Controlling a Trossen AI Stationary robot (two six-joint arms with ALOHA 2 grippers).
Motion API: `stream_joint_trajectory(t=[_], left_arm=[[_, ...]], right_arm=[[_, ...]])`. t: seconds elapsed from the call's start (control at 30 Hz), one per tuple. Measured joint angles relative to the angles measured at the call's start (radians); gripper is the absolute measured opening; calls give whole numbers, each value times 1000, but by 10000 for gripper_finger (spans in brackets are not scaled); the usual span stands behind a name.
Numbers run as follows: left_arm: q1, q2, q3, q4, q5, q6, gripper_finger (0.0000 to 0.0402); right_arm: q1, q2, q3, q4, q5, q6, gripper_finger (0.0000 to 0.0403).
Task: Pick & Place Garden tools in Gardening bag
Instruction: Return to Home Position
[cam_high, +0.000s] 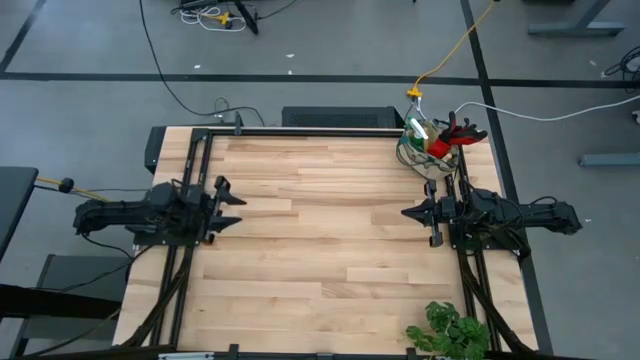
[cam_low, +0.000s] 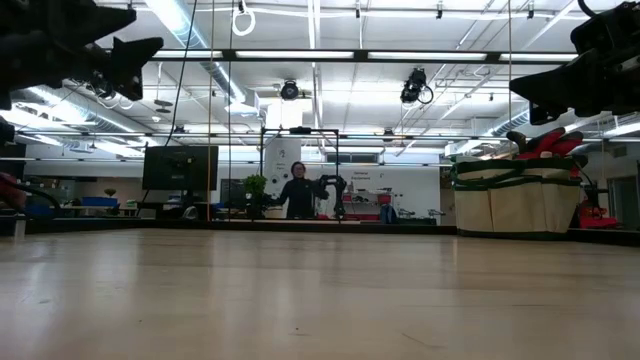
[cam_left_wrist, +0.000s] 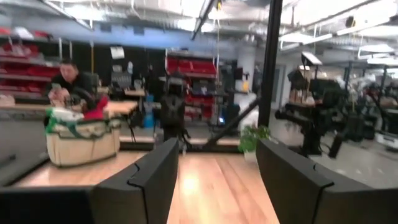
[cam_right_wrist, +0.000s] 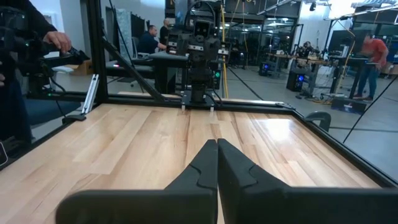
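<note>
The beige gardening bag (cam_high: 428, 148) stands on its base at the table's far right corner. It also shows in the low view (cam_low: 516, 195) and the left wrist view (cam_left_wrist: 84, 140). A red-and-black glove (cam_high: 452, 135) and a green item (cam_high: 418, 132) stick out of its top; the other tools are hidden. My left gripper (cam_high: 238, 207) is open and empty at the table's left side, above the wood. My right gripper (cam_high: 408, 213) is shut and empty at the right side, nearer than the bag.
A leafy green plant (cam_high: 450, 330) sits at the near right corner. Black frame rails (cam_high: 300, 131) run along the table's far, left and right sides. Bare wood (cam_high: 320, 220) lies between the two grippers. People show in the room beyond the table.
</note>
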Motion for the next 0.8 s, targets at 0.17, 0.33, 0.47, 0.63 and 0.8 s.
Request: stream_joint_trajectory(t=[0.17,0.33,0.47,0.63,0.8], left_arm=[[0,0,0,-74,18,0,223],[0,0,0,-127,18,0,223],[0,0,0,-174,18,0,222],[0,-1,0,-198,18,1,222],[0,-1,0,-207,17,37,223]], right_arm=[[0,0,0,0,0,0,2],[0,0,0,0,0,0,2],[0,0,0,0,0,0,2],[0,0,0,0,0,0,2],[0,0,0,0,0,0,2]])
